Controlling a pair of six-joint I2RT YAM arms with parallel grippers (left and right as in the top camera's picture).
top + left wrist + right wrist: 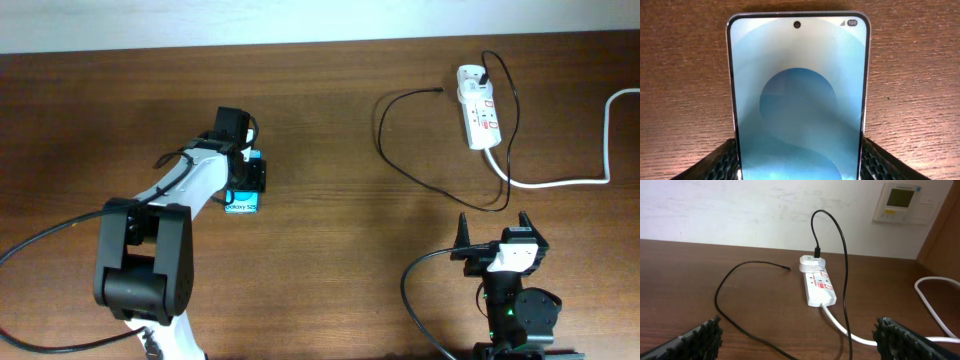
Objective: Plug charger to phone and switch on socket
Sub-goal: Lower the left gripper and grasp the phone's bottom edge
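We see a dark brown wood table (320, 120) with fine lines in the grain. Behind it stands a pale wall (740, 210), and a small white box (900, 202) with a little screen hangs on it.

The phone (797, 100) lies flat on the table with its bright blue screen up. The left hand (799, 155) is right over it. Its two black fingers (722, 162) sit tight against the two long sides of the phone, one on each side, so the left hand holds the phone between them.

The socket (478, 118) is white and long. It lies near the far edge of the table, well apart from the phone. A thick white cord (590, 175) runs from it to the side of the table. The charger (400, 165) is a thin black cable. Its plug (483, 78) sits in the far end of the socket. The cable makes a big loop on the table, and its small tip (441, 91) lies on the wood near the socket.

The right hand (492, 232) is at the near edge, with the socket and the cable in front of it but not touching it. Its fingers are spread wide and hold nothing. We cannot tell if the red switches (821, 282) on the socket are on or off
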